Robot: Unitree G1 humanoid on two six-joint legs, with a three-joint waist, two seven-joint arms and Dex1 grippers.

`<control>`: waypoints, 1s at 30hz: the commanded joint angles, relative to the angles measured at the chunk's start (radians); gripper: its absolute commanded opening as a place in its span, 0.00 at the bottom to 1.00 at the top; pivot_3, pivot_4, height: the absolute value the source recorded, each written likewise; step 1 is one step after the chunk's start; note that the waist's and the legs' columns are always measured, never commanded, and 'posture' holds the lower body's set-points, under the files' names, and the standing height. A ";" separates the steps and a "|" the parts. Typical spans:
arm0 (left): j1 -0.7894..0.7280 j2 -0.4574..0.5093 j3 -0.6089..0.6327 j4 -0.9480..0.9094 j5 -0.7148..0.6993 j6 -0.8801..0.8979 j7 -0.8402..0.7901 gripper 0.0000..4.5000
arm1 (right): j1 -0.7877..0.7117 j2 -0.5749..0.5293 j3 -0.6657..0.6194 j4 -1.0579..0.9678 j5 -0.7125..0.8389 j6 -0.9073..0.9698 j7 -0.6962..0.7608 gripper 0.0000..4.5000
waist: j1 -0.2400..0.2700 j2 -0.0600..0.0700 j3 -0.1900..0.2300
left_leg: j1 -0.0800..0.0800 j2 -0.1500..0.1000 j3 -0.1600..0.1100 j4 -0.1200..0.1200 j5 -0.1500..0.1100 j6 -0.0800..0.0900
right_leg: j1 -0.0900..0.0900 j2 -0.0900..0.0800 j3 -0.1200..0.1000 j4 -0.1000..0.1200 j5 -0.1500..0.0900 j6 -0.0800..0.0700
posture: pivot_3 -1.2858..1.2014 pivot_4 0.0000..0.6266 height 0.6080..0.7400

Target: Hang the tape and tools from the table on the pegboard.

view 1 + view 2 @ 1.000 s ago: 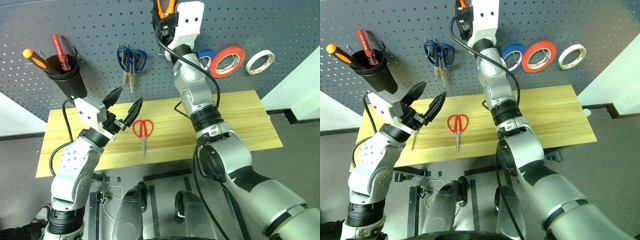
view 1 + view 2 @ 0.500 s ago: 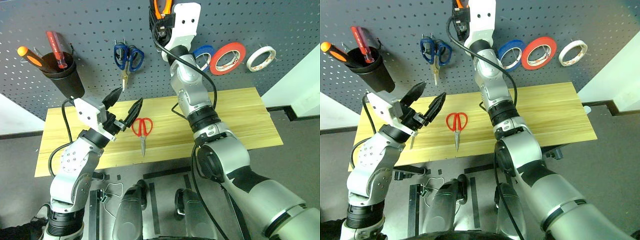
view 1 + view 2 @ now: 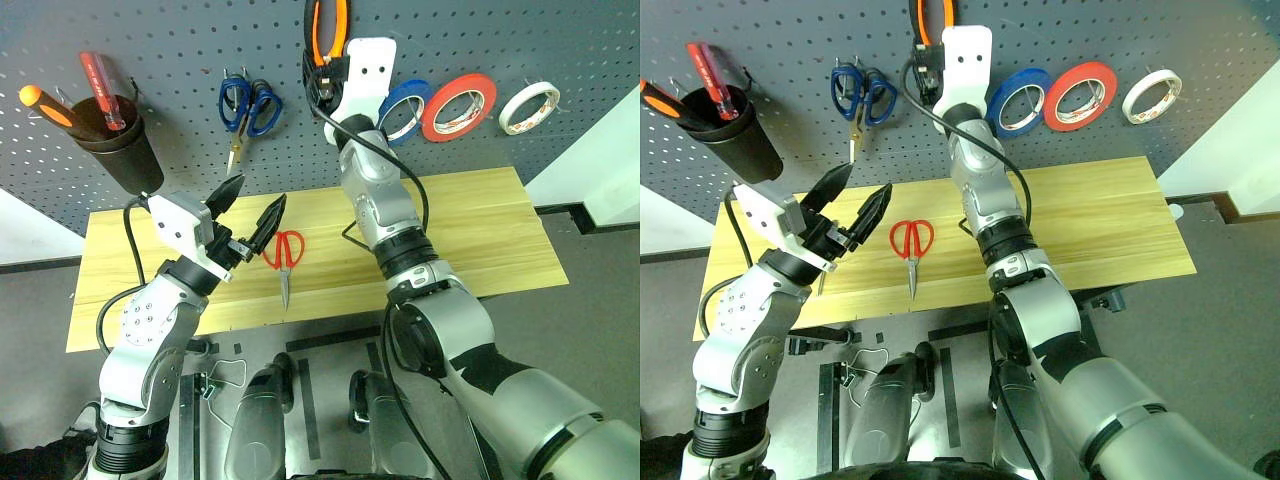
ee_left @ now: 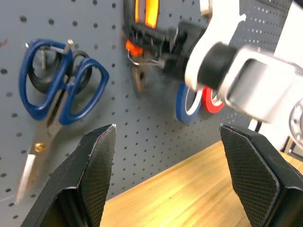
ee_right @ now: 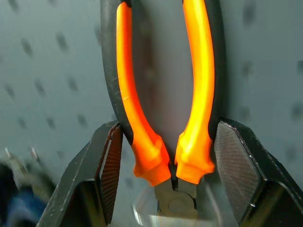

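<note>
Workshop (tool pegboard (image 3: 150, 40), wooden table (image 3: 480, 230))

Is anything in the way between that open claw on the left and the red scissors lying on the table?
Nothing visible. The left gripper hovers open above the table, and the red scissors lie flat just beside it with only bare wood around them.

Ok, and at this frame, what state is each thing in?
pliers: gripped by right tool, handles up against pegboard
left tool: open, empty
red scissors: closed, flat on table
blue scissors: closed, hung on pegboard
white tape: hung on pegboard
blue roll: hung
red roll: hung
screwdrivers: standing tilted in black cup
</note>
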 commanded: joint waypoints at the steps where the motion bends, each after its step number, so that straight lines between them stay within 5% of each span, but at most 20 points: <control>1: 0.003 -0.001 0.000 -0.050 -0.012 -0.005 0.001 0.81 | 0.002 0.015 0.013 -0.073 -0.007 0.018 -0.011 0.56 | 0.000 0.000 0.000 | 0.000 0.000 0.000 0.000 0.000 0.000 | 0.000 0.000 0.000 0.000 0.000 0.000 | 0.57 0.62 0.82; 8: -0.002 -0.005 -0.008 -0.035 -0.003 -0.013 -0.003 0.81 | 0.010 0.014 0.014 -0.086 -0.001 0.048 -0.006 0.56 | 0.000 0.000 0.002 | 0.000 0.000 0.000 -0.001 0.000 0.000 | -0.001 0.000 0.000 0.000 0.000 0.000 | 0.57 0.60 0.82; 14: -0.009 -0.010 -0.011 -0.027 0.002 -0.022 -0.005 0.81 | 0.000 0.002 0.009 -0.084 -0.001 0.061 -0.007 0.99 | 0.001 0.000 0.002 | -0.002 0.000 0.001 -0.001 0.000 0.000 | -0.002 0.000 0.000 0.000 0.000 0.000 | 0.57 0.59 0.82; 30: -0.023 -0.044 -0.058 0.052 0.052 -0.117 -0.050 0.81 | 0.096 -0.021 0.064 -0.316 -0.023 0.230 0.025 0.99 | 0.001 -0.001 0.001 | -0.010 0.000 0.003 -0.002 0.004 -0.006 | -0.010 0.000 0.000 -0.001 0.000 0.000 | 0.55 0.49 0.82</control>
